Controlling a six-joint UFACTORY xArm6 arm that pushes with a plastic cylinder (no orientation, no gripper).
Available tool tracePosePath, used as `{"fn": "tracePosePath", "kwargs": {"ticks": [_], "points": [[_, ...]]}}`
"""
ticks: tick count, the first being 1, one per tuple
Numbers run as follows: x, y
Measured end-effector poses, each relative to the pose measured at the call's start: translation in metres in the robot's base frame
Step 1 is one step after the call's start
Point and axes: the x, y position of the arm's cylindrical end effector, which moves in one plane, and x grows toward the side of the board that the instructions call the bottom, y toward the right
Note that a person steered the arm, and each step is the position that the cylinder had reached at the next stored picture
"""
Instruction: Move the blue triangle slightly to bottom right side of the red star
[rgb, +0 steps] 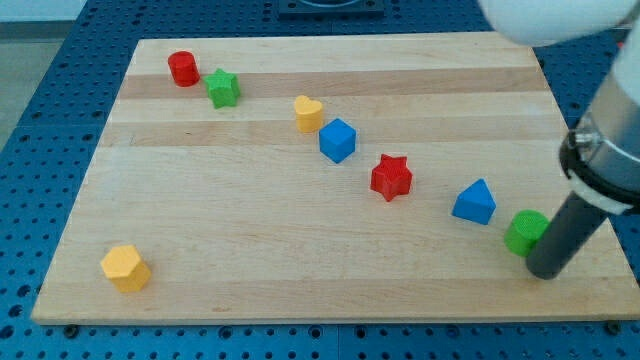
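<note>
Risk gathers at the view's lower right, where my tip (547, 274), the blunt end of a straight dark rod, rests on the pale wooden board (300, 260) touching or just beside the right flank of the green round block (526, 232). No fingers here to spread or pinch: the rod is one solid piece. The blue triangular block (474, 202), the task's piece, sits just up-left of that green block and to the lower right of the red star-shaped block (391, 177), a clear gap between them.

A straight shove toward the view's left from this spot would likely drive the green block into the triangle, sending both off together or twisting the triangle aside. Too long a push could run the triangle against the star and shift the landmark itself.

Board edges lie near the tip on the right and bottom, leaving scant room to circle the green block that way. Open wood stretches below the star toward the view's bottom left. The blue cube (338, 140), yellow heart-shaped block (309, 114), green star-shaped block (223, 88), red cylinder (183, 68) and yellow hexagonal block (126, 268) stand well apart.
</note>
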Motion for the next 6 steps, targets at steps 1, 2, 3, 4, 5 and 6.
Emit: {"fn": "tracePosePath", "kwargs": {"ticks": [1,2,3,4,5,6], "points": [[-0.008,0.074],[-0.079,0.100],[-0.115,0.040],[-0.109,0.022],[-0.098,0.021],[-0.088,-0.014]]}}
